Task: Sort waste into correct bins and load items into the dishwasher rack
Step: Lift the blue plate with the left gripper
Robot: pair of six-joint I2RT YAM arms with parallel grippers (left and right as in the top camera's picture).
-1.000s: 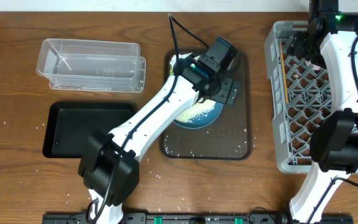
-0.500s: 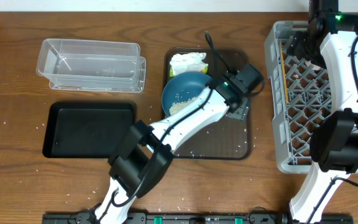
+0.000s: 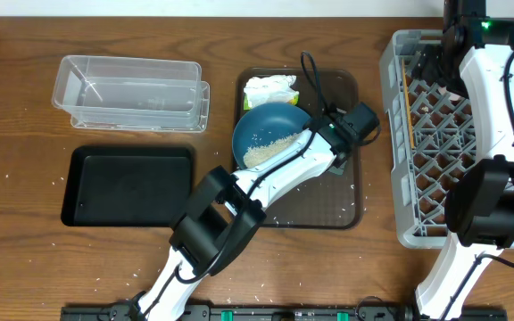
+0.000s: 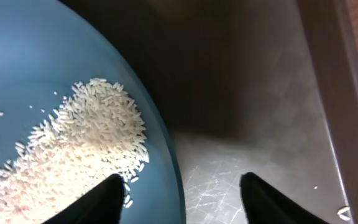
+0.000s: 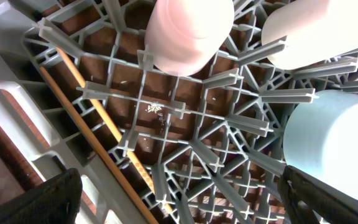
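Overhead: the left arm (image 3: 279,169) hides the plate (image 3: 259,122) rim facing the rack (image 3: 393,152), which runs off the picture's right edge. Right wrist: pink cup (image 5: 188,31), white cup (image 5: 297,31) and bowl (image 5: 331,143) are cropped at top and right edges.

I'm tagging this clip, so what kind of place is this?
Likely a robot test bench for dish clearing: a wooden table holds a grey dishwasher rack, a plate of rice on a brown tray, plus a black tray and a clear tub.
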